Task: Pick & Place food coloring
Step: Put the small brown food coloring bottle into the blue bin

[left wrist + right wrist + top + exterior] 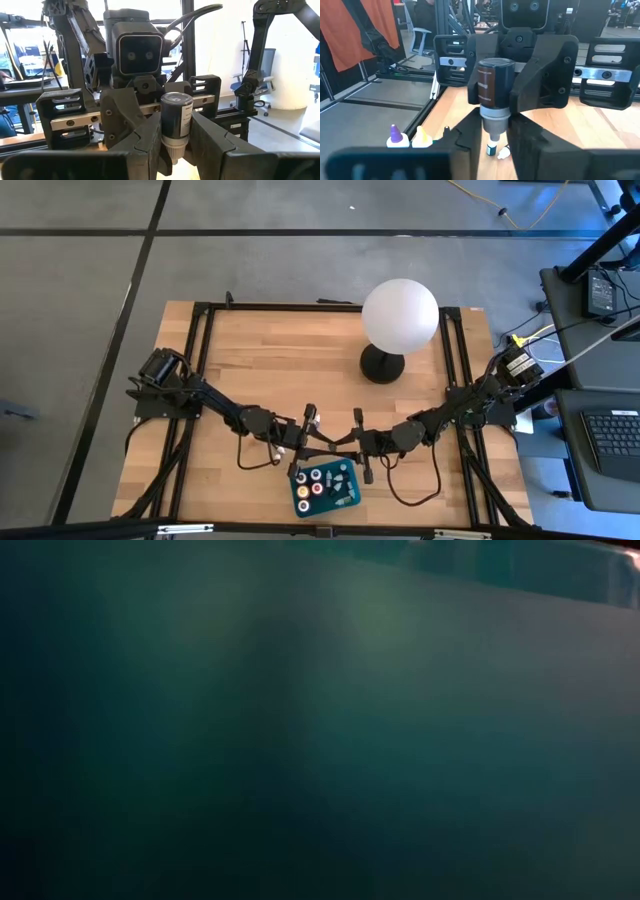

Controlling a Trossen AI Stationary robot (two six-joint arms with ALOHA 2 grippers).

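- Right now a small dark bottle [176,120] with a grey-white cap is held upside down between both grippers, above the bench's front edge near its middle and just behind the teal tray [302,498].
- Seen from the left wrist, the left gripper [176,145] pinches the bottle around its dark body, jaws only narrowly apart and touching it on both sides.
- Seen from the right wrist, the right gripper [492,137] is closed in on the same bottle [494,90] at its cap end, its fingers [470,135] pressed close around the neck.
- From above, the two grippers meet tip to tip at that spot, the left gripper [305,442] coming from the bench's left side and the right gripper [357,446] from its right.
- More food coloring sits in the tray at the front edge: round pots [318,476] with red, yellow and dark centres on its left half, and tiny bottles lying on its right half, too small to tell apart.
- Two more small dropper bottles, one purple-tipped [395,135] and one yellow [421,136], show low in the right wrist view.
- A white globe lamp [400,315] on a black base stands toward the bench's back edge, right of centre, well apart from the tray.
- The low view is filled by a blurred teal surface, nothing legible in it.
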